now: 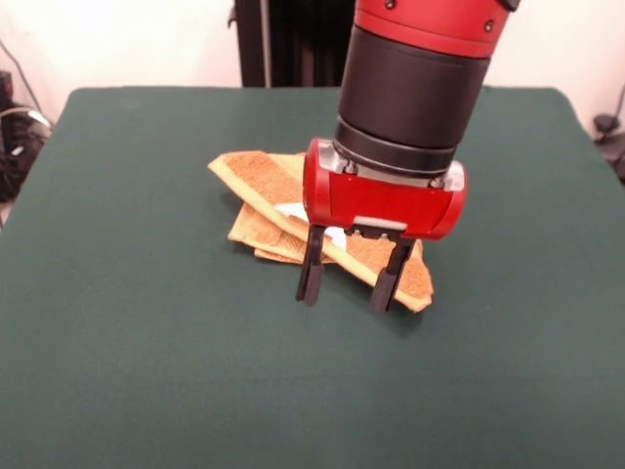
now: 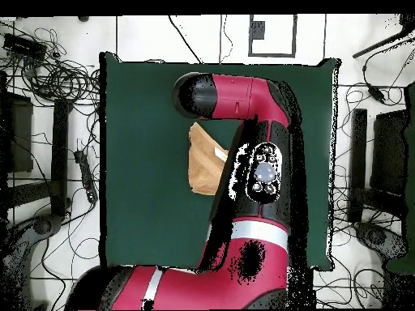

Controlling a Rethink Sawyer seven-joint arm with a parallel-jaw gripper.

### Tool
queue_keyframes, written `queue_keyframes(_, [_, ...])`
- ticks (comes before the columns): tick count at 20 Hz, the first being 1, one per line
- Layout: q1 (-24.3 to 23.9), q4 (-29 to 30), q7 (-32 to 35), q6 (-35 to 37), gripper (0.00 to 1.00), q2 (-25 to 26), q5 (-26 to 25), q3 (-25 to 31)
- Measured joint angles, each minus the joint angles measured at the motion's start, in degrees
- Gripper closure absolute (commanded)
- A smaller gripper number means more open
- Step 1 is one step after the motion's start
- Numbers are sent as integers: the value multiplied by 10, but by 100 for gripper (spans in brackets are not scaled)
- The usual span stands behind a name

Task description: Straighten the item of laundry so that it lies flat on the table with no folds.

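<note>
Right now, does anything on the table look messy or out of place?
Yes: the towel lies folded over itself in skewed layers on the green table, not flat. The open gripper hangs over its near edge.

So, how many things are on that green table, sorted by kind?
Towels: 1, orange-tan towel, folded over itself
Sewn-in labels: 1, white label on it
Robot grippers: 1, gripper above the towel, jaws open
Total: 3

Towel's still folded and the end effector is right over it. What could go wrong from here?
1. The open end effector hangs above the towel's near edge; going down and closing may pinch several stacked layers, dragging the bundle rather than unfolding it.
2. Its fingertips sit well above the table; descending too far may snag the green cloth.
</note>
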Motion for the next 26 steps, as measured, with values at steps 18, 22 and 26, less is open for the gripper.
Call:
queue_keyframes(18, [-1,142,0,0,0,-133,-2,0])
queue_keyframes(22, [-2,161,0,0,0,-156,-2,0])
queue_keyframes(26, [-2,169,0,-2,0,-170,-2,0])
